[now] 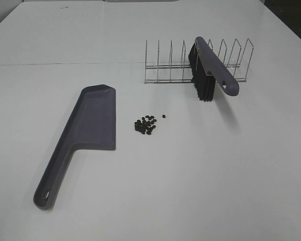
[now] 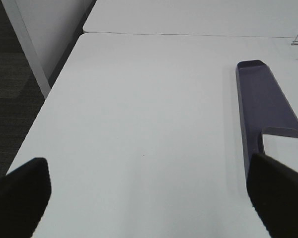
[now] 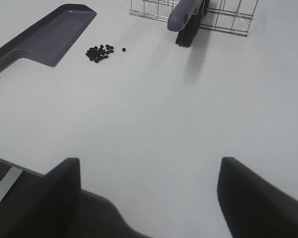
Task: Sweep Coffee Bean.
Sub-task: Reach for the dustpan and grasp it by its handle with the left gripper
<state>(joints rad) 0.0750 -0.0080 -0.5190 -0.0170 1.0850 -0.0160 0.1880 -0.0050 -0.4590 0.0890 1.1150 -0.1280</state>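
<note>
On the white table the dustpan is laid flat. The brush is propped in the wire rack, handle offered for grasping. The left gripper is held wide and the right gripper part open, both empty. The coffee beans are clustered just beside the dustpan.

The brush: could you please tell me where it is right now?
In the exterior high view, the brush rests in the wire rack at the back right, beyond the coffee beans and the dustpan.
</note>
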